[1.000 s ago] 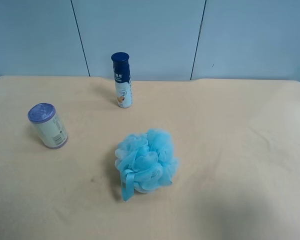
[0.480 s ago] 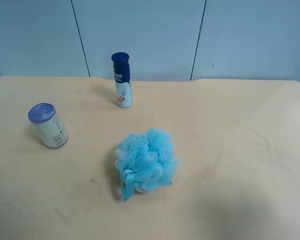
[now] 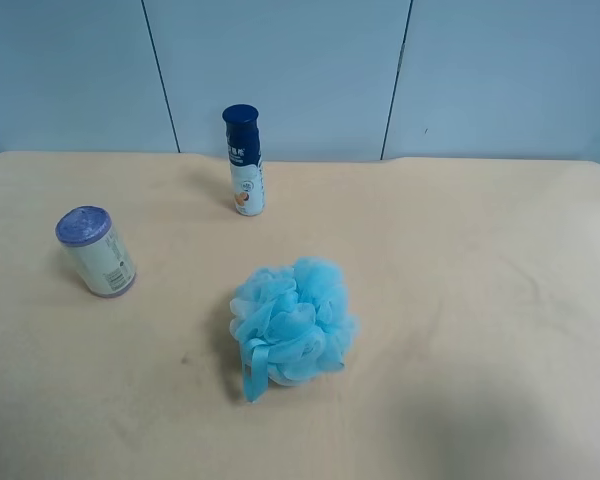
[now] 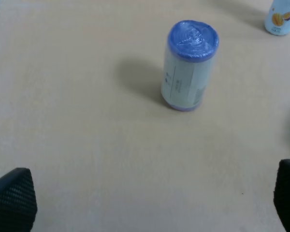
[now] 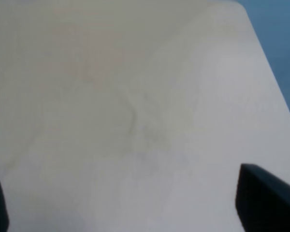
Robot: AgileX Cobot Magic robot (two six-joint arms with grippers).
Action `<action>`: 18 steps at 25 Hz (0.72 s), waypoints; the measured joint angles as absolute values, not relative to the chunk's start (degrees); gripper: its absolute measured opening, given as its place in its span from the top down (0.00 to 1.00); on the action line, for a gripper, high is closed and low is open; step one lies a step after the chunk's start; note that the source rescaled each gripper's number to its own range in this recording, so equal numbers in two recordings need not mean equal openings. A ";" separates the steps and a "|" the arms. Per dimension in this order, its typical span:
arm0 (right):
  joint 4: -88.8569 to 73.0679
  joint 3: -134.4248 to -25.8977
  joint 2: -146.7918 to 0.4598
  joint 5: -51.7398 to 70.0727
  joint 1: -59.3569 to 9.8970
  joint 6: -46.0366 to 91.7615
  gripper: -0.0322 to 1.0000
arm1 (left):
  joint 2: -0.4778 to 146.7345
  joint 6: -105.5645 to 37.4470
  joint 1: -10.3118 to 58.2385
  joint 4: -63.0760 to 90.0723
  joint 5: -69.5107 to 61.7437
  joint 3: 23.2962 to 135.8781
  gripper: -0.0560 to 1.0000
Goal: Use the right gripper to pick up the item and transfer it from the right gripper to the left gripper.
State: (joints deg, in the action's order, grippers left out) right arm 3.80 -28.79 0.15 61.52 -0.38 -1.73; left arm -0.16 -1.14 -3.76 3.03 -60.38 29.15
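Note:
The item (image 3: 96, 252), a short stout white container with a purple-blue lid, stands upright on the table at the exterior high view's left. In the left wrist view the item (image 4: 188, 67) stands some way ahead of my left gripper (image 4: 150, 200). That gripper is open, its two black fingertips (image 4: 12, 198) far apart with only bare table between them. My right gripper (image 5: 133, 205) is open too, over bare tabletop, and the item does not appear in its view. Neither arm appears in the exterior high view.
A fluffy light-blue bath sponge (image 3: 292, 325) lies near the middle of the beige table (image 3: 480, 300). A taller slim bottle (image 3: 244, 160) with a dark-blue cap stands at the back, in front of the blue wall. The table's edge (image 5: 266, 58) shows in the right wrist view.

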 joint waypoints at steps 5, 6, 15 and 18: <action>3.80 -28.79 0.15 61.52 -0.38 -1.73 0.22 | -0.16 -1.14 -3.76 3.03 -60.38 29.15 0.01; 3.80 -28.79 0.15 61.52 -0.38 -1.73 0.22 | -0.16 -1.14 -3.76 3.03 -60.38 29.15 0.01; 3.80 -28.79 0.15 61.52 -0.38 -1.73 0.22 | -0.16 -1.14 -3.76 3.20 -60.38 29.15 0.00; 3.80 -28.79 0.15 61.52 -0.38 -1.73 0.22 | -0.16 -1.14 -3.76 3.20 -60.38 29.15 0.00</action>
State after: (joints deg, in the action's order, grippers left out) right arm 3.80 -28.79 0.15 61.52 -0.38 -1.73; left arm -0.16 -1.14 -3.76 3.20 -60.38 29.15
